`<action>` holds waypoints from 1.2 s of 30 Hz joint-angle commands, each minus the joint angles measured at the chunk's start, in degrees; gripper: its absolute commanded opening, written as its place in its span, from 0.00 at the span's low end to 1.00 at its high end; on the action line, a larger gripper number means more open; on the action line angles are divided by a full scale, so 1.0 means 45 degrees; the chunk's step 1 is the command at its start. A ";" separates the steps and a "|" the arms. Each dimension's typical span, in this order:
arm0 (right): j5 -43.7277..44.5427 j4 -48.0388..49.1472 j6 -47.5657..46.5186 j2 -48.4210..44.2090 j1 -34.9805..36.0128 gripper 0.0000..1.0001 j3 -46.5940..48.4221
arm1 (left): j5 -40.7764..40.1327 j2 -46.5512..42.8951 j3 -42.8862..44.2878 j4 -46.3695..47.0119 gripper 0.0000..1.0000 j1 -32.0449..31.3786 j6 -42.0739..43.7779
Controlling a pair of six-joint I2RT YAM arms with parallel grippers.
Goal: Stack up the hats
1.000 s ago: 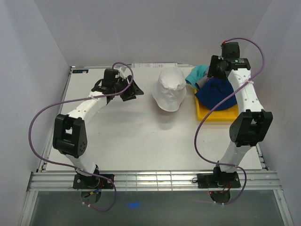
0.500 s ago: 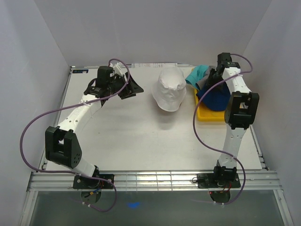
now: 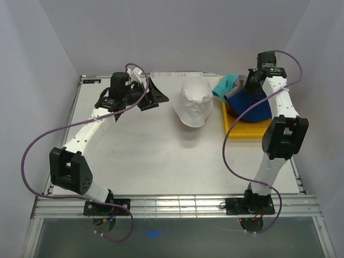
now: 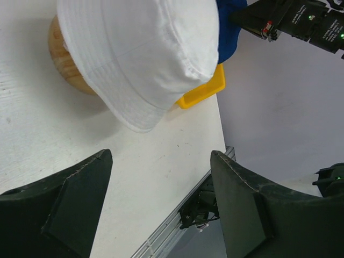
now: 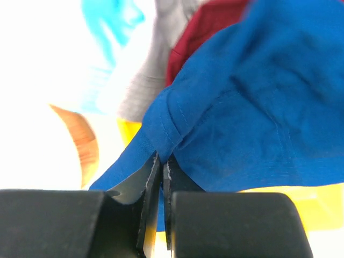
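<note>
Yellow tray: blue hat brim apparently pinched in right tool.

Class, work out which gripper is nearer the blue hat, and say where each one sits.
Right. The right gripper is shut on the brim of the blue hat, over the yellow tray. The left gripper is open, away to the left past the light grey hat, touching nothing.

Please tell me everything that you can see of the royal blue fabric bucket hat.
The royal blue fabric bucket hat is soft, creased cloth with stitched seams. It lies crumpled on the flat yellow plastic tray. The right gripper is shut on its brim edge. A dark red hat shows behind it.
</note>
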 commanded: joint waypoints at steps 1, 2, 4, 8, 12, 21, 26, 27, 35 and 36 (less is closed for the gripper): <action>-0.0151 -0.0238 -0.0053 -0.1689 -0.0063 0.08 0.0791 | 0.0694 -0.0790 0.0497 0.0925 0.85 -0.0258 -0.0415; -0.0191 -0.0396 -0.0054 -0.1827 -0.0083 0.08 0.0986 | 0.0715 -0.0809 0.0497 0.1081 0.85 -0.0297 -0.0532; -0.0694 -0.0766 -0.0054 -0.2294 -0.0083 0.08 0.1533 | 0.0831 -0.0790 0.0497 0.1627 0.87 -0.0414 -0.0941; -0.1653 -0.0924 0.0063 -0.3154 -0.0141 0.08 0.1827 | 0.1105 -0.0615 0.0633 0.2875 0.87 -0.0629 -0.1801; -0.2786 -0.0925 0.0161 -0.3800 -0.0141 0.08 0.2140 | 0.1047 -0.0341 0.0789 0.3852 0.88 -0.0883 -0.2816; -0.4740 -0.0496 0.0629 -0.4602 -0.0141 0.08 0.2979 | 0.1047 0.1200 0.2078 0.5379 0.87 -0.1916 -0.3619; -0.5717 0.0031 0.0728 -0.5246 -0.0141 0.08 0.3136 | 0.1165 0.2002 0.2468 0.6238 0.87 -0.2386 -0.4478; -0.6047 0.0168 0.0728 -0.5421 -0.0141 0.08 0.3136 | 0.1087 0.2216 0.2605 0.6258 0.87 -0.2542 -0.4633; -0.8684 0.2234 0.1428 -0.6496 -0.0141 0.08 0.2161 | 0.0306 0.2509 0.2352 0.8366 0.87 -0.2622 -0.6684; -0.9267 0.2549 0.1547 -0.6690 -0.0141 0.08 0.2005 | 0.0227 0.2569 0.2488 0.8426 0.88 -0.2622 -0.6898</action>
